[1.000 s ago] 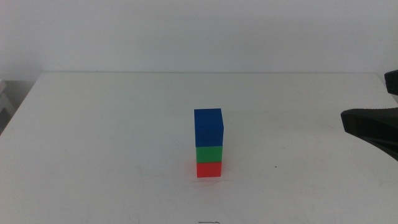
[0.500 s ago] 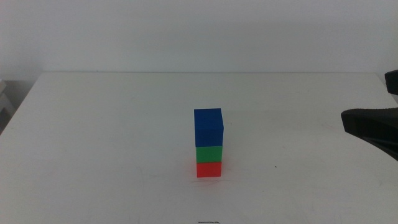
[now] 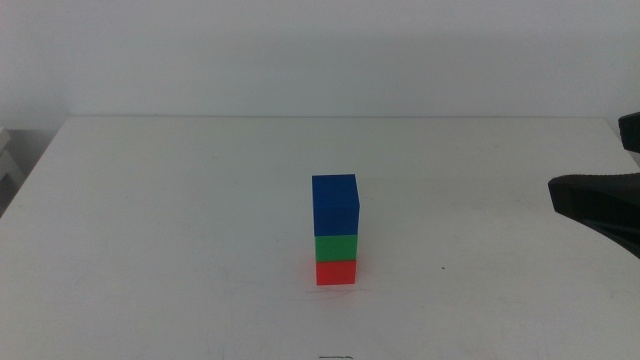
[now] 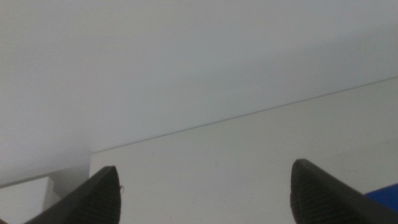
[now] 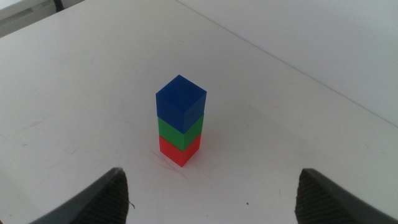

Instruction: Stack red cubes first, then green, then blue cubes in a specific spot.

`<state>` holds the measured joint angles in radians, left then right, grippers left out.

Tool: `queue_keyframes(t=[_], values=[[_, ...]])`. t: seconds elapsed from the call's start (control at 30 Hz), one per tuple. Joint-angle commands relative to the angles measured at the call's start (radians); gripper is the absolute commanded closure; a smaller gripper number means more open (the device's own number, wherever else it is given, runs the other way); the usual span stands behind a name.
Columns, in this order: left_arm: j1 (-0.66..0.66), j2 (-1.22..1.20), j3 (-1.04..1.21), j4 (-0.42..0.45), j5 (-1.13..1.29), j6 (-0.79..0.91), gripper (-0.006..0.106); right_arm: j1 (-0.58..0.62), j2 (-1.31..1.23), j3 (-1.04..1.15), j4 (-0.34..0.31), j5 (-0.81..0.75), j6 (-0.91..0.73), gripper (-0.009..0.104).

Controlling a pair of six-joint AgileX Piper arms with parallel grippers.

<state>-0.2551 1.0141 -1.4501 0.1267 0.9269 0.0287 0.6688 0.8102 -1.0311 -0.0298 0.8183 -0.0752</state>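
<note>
A three-cube tower stands on the white table (image 3: 150, 220) near its middle. The red cube (image 3: 336, 272) is at the bottom, the green cube (image 3: 336, 248) sits on it, and the blue cube (image 3: 335, 204) is on top. The right wrist view shows the same tower: red (image 5: 177, 149), green (image 5: 180, 131), blue (image 5: 180, 102). My right gripper (image 5: 211, 205) is open and empty, well back from the tower; part of that arm (image 3: 600, 205) shows at the right edge. My left gripper (image 4: 205, 199) is open and empty, off to the side, with a sliver of blue cube (image 4: 385, 194) in its view.
The table's far edge (image 3: 330, 117) meets a plain white wall. A pale object (image 3: 6, 160) sits beyond the table's left edge.
</note>
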Motion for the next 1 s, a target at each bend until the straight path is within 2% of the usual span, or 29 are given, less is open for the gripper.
queue_keyframes(t=[0.0,0.1,0.23,0.43,0.57,0.73,0.83,0.97], values=[[0.002,-0.074,0.074,0.010,-0.148,-0.004,0.007,-0.006,-0.007,-0.026,-0.010,-0.075,-0.009,0.006],[0.002,-0.164,0.217,0.021,-0.245,-0.004,0.007,-0.008,-0.007,0.007,-0.051,-0.115,-0.009,0.006],[0.002,-0.304,0.437,0.020,-0.394,-0.004,0.007,-0.051,-0.027,0.102,-0.044,-0.266,-0.009,0.006],[0.002,-0.524,0.752,0.006,-0.546,-0.004,0.007,-0.257,-0.107,0.254,-0.019,-0.416,-0.009,0.006],[0.003,-0.640,0.924,-0.054,-0.572,-0.004,0.007,-0.425,-0.211,0.375,0.030,-0.460,-0.009,0.006],[0.003,-0.758,1.125,-0.133,-0.571,-0.004,0.007,-0.574,-0.377,0.560,0.044,-0.570,-0.009,0.006],[0.003,-0.807,1.202,-0.167,-0.571,-0.004,0.007,-0.620,-0.473,0.673,0.044,-0.632,-0.009,0.006],[0.003,-0.846,1.267,-0.249,-0.571,-0.004,0.007,-0.636,-0.564,0.794,0.044,-0.643,-0.009,0.006]])
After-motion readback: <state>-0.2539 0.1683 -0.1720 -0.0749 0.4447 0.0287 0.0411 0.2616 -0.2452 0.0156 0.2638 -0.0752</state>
